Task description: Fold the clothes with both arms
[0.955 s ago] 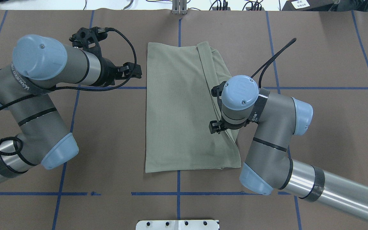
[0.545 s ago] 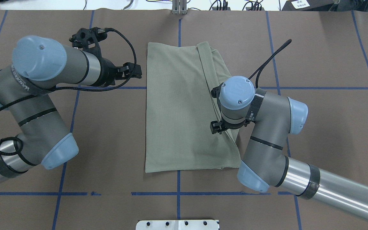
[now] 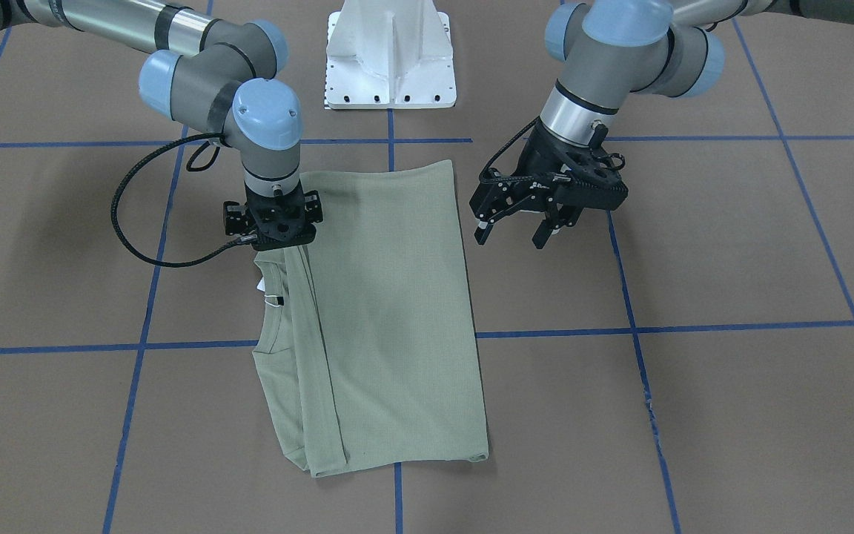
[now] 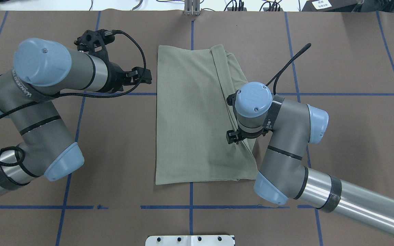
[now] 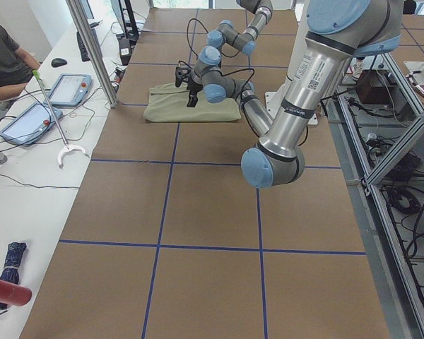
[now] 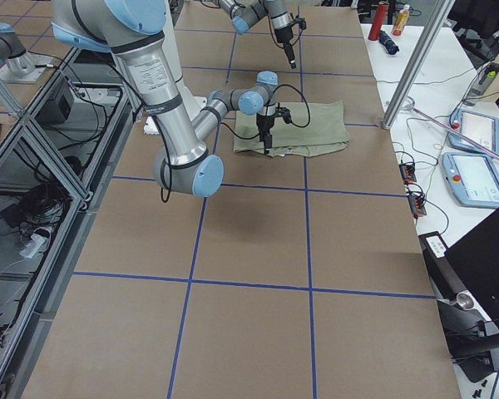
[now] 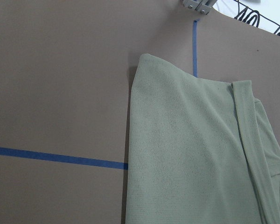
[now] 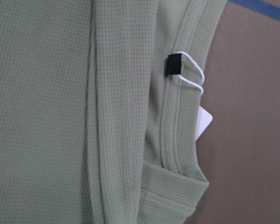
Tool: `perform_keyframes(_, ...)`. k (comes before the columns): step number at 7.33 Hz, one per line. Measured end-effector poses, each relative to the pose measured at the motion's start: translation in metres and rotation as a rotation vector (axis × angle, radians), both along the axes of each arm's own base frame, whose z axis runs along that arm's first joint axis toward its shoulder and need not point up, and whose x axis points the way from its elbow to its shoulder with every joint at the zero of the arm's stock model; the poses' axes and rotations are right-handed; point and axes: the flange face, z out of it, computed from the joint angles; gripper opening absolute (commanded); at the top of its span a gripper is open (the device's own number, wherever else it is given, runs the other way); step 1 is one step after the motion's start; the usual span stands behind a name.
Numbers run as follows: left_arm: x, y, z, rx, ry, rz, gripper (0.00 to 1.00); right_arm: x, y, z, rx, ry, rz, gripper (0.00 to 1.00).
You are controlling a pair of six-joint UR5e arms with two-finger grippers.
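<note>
Brown paper table (image 4: 337, 51), sage-green knit shirt (image 4: 190, 116) folded long at its middle
Right black two-finger gripper (image 3: 273, 233) down on its edge — can't tell if pinching; left gripper (image 3: 510, 236) hovers beside, fingers spread; white hang tag (image 8: 204, 122) pokes out.

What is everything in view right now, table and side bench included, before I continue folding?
Sage-green knit shirt: one, folded, table centre.
White hang tag: one, at the shirt's ribbed collar.
Brown paper-covered table: one, crossed by blue tape lines.
White metal pedestal base: one, table's robot side.
Blue-grey tablets: two, white side bench.
Person: one, at that bench.
Left silver-grey arm: one, light-blue caps; black left gripper open, beside the shirt, apart.
Right silver-grey arm: one; black right gripper points down at the shirt's collar-side edge, fingers hidden.
</note>
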Motion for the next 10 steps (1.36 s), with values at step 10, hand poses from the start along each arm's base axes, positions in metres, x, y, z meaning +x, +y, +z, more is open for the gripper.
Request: perform_keyframes(10,0.001,0.006,-0.005,-0.009,0.015,0.0,1.0,0.053,-0.049,0.011,-0.007,-0.055,-0.004,0.99)
